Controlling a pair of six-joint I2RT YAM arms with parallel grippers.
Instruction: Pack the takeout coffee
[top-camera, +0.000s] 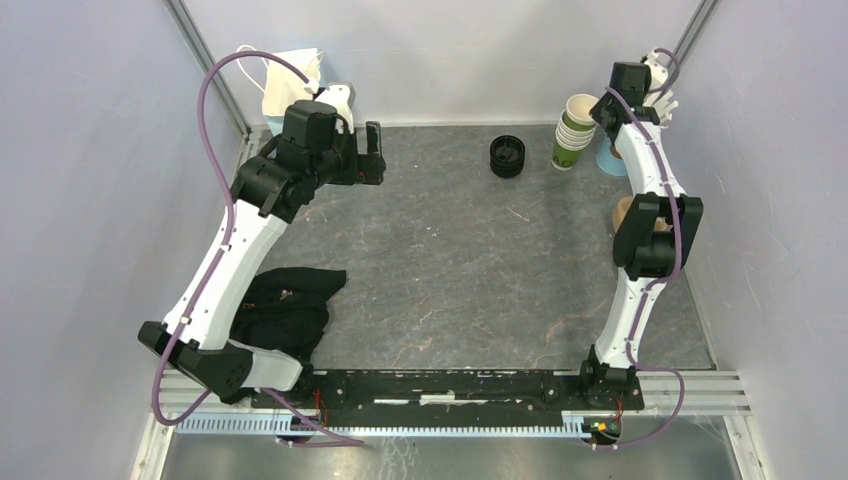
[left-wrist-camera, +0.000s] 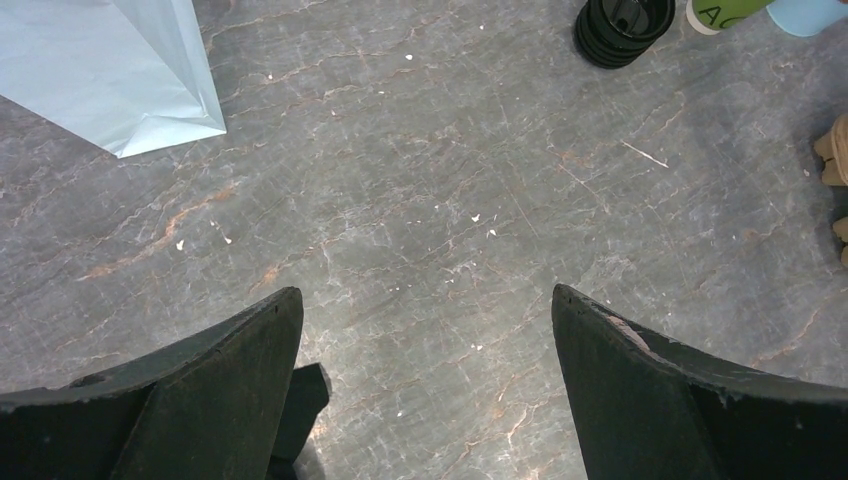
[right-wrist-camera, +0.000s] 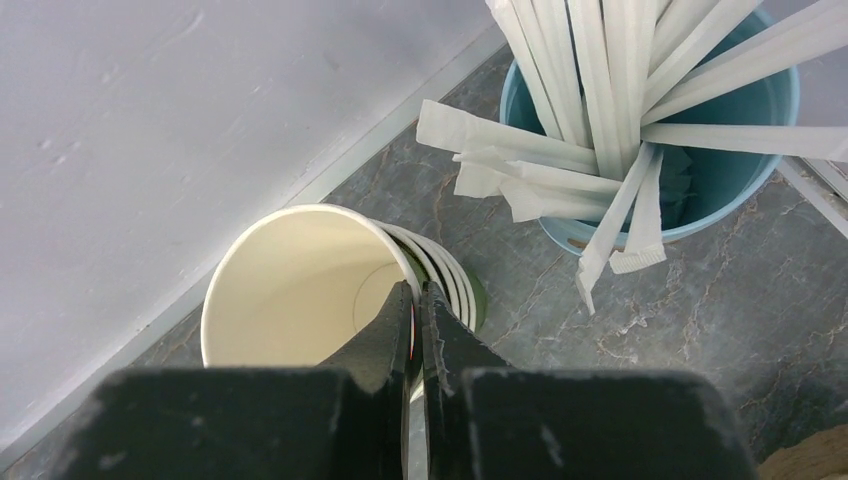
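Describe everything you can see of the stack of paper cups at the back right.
The stack of paper cups stands upright on the grey table by the back wall, beside a blue tub of wrapped straws. The nested cups are lidless, cream inside with rolled rims, green outside lower down. The right gripper is closed on the top cup at its rim.

Dark letters on cup stack (left-wrist-camera: 722, 12), cropped, "AC" legible

Grey table (top-camera: 450, 260), right gripper (top-camera: 598, 108) at the rim of a stack of lidless cups (top-camera: 572, 135) back right, stack of black lids (top-camera: 507, 156) nearby, black cloth (top-camera: 288, 305) front left, pale bag (top-camera: 290, 85) back left
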